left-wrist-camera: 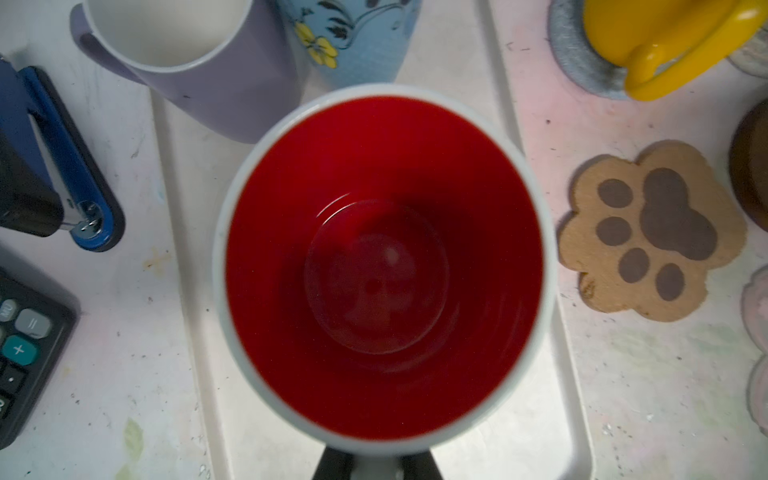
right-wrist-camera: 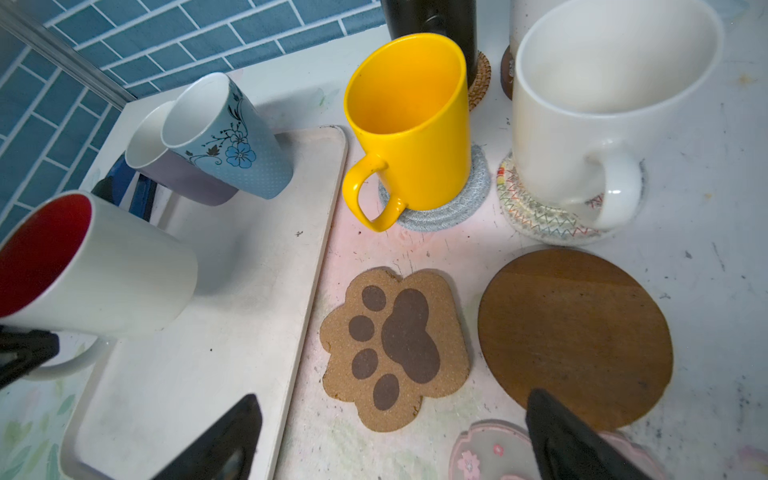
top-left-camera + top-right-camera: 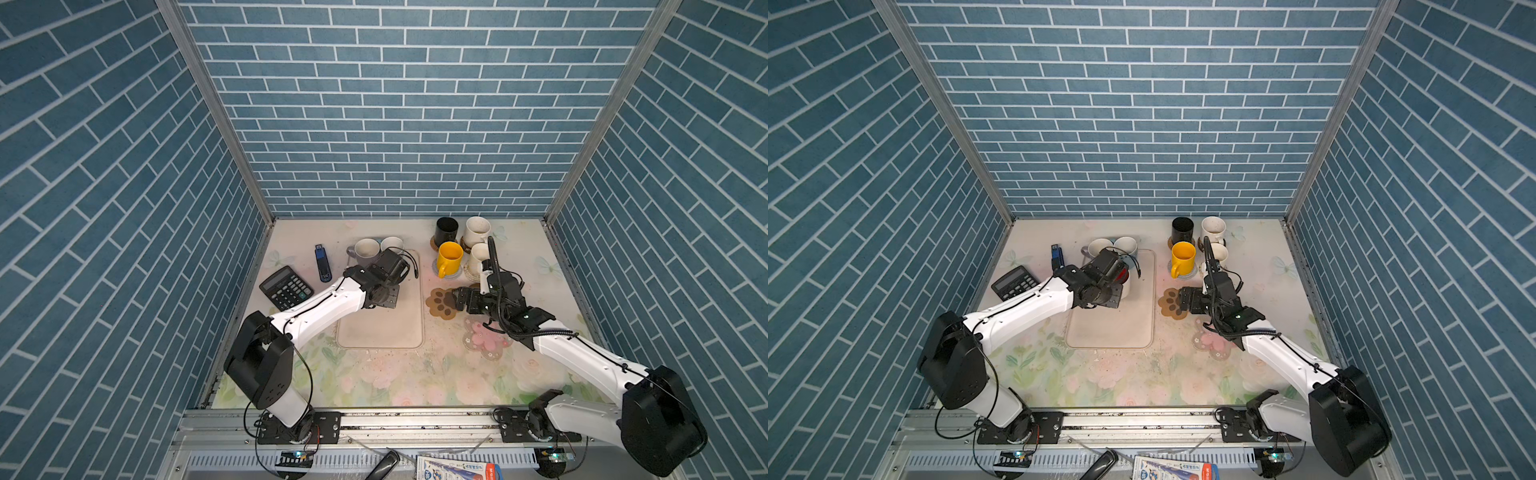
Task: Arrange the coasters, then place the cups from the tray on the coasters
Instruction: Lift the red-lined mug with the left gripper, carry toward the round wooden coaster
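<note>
Blue brick walls stand round your table (image 3: 374, 374), which has a cloth with pale flowers on it. Your left gripper (image 1: 376, 467) is clamped on the handle of the red-inside mug (image 1: 384, 266). It holds the mug upright over the middle of the tray (image 3: 382, 332), and the mug's bottom is clear of the tray. Two more cups stand close together at the far end of the tray: the lavender mug (image 3: 366, 249) and the light blue mug (image 3: 392, 244). Your right gripper (image 3: 459, 300) has its jaws spread wide and grips nothing. It hangs over the paw coaster (image 3: 439, 304), which lies just to the right of the tray. Beside the paw coaster lies the near brown disc (image 2: 573, 332), bare. The pink flower coaster (image 3: 484, 341) lies closer to you, partly under the right arm. Four cups are already on mats farther back. The black mug (image 3: 446, 230) is on the woven tan coaster (image 2: 480, 79). The far white mug (image 3: 477, 229) is on the far brown disc (image 2: 506, 70). The yellow mug (image 2: 411, 137) is on the pale blue knit coaster (image 2: 457, 208). The near white mug (image 2: 582, 104) is on the whitish woven coaster (image 2: 536, 216). Left of the tray you have a calculator (image 3: 286, 287) and a blue stapler (image 3: 323, 264).
</note>
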